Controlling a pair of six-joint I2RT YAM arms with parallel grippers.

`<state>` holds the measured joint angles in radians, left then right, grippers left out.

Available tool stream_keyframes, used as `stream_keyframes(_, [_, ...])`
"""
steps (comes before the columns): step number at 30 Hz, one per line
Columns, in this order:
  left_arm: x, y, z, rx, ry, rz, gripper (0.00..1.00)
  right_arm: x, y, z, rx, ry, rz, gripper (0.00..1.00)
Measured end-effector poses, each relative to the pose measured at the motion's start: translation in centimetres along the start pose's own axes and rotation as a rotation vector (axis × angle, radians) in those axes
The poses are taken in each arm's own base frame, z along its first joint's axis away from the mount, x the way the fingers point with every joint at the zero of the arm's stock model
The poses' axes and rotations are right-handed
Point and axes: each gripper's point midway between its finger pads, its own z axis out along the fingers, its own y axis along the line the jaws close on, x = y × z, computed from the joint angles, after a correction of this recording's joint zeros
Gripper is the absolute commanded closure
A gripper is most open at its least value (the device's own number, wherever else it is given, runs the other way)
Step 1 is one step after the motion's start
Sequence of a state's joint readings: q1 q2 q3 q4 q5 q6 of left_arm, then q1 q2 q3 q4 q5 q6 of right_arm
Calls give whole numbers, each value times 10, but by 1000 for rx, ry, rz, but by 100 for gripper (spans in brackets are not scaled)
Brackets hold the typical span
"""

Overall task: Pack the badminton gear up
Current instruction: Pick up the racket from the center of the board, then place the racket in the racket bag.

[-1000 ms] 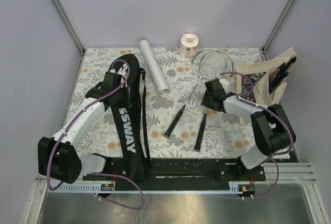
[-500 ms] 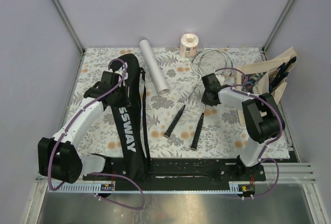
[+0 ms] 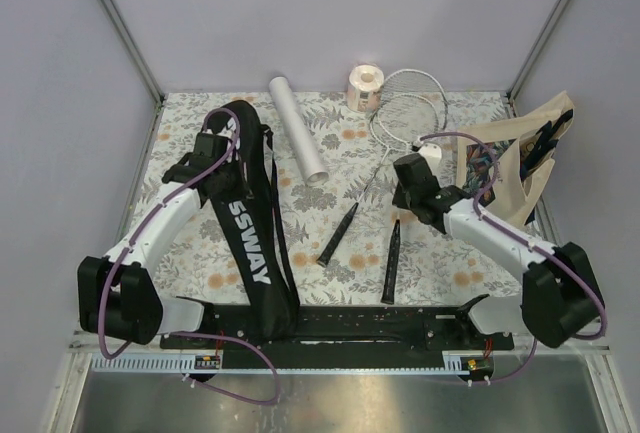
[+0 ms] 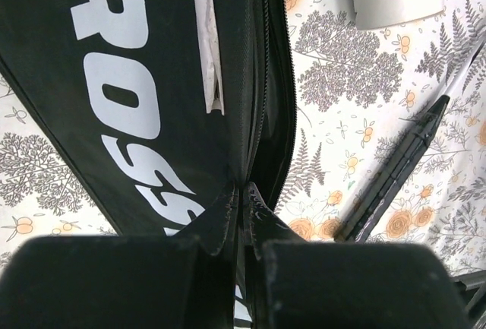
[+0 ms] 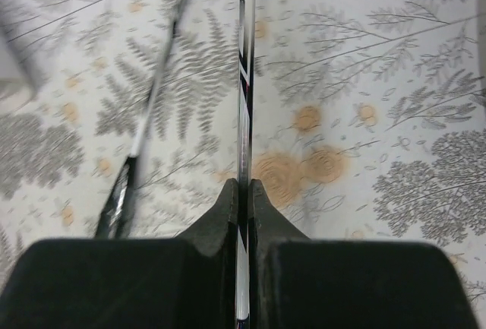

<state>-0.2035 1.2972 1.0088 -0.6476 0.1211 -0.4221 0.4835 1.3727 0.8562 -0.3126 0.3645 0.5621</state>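
Observation:
The long black racket bag (image 3: 245, 243) lies lengthwise on the left, its far end raised. My left gripper (image 3: 213, 143) is shut on the bag's zip edge; in the left wrist view the jaws (image 4: 243, 192) pinch the black fabric (image 4: 114, 78) beside the open zip. Two rackets are at centre right, one of them lifted. My right gripper (image 3: 403, 196) is shut on the thin silver shaft (image 5: 245, 78) of the right racket (image 3: 390, 263). The other racket (image 3: 340, 233) lies just to its left, blurred (image 5: 148, 116) in the right wrist view. The white tube (image 3: 298, 141) rests to the right of the bag.
A small pinkish paper roll (image 3: 365, 86) stands at the back edge next to the racket heads (image 3: 408, 108). A beige tote bag (image 3: 520, 158) slumps at the right edge, close to my right arm. A floral cloth (image 3: 440, 253) covers the table.
My right gripper has closed on the racket shaft, its arm has swung out to the right, and the racket has shifted slightly. The left gripper still holds up the bag's far end.

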Motion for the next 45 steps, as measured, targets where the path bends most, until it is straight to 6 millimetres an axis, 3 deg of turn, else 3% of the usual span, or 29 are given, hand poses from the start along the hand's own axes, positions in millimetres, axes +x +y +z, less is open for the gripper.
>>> stream_keyframes(2, [-2, -1, 2, 1, -1, -6, 100, -1, 20, -21, -53, -44, -49, 100])
stream_keyframes(5, [-8, -1, 6, -1, -3, -12, 100, 14, 54, -49, -156, -64, -140, 100])
stream_keyframes(11, [-13, -3, 10, 11, 2, -19, 100, 72, 108, -99, -359, -21, -356, 100])
stream_keyframes(18, [-15, -11, 10, 54, -2, -26, 100, 144, 139, -127, -433, 67, -586, 100])
stream_keyframes(24, [-14, -11, 11, 55, -1, -27, 100, 156, 135, -122, -366, 70, -635, 100])
stream_keyframes(36, [-15, -11, 12, 55, -2, -29, 100, 150, 111, -142, -388, 57, -642, 100])
stream_keyframes(45, [-16, -9, 13, 43, -8, -32, 100, 156, 99, -144, -358, 78, -691, 100])
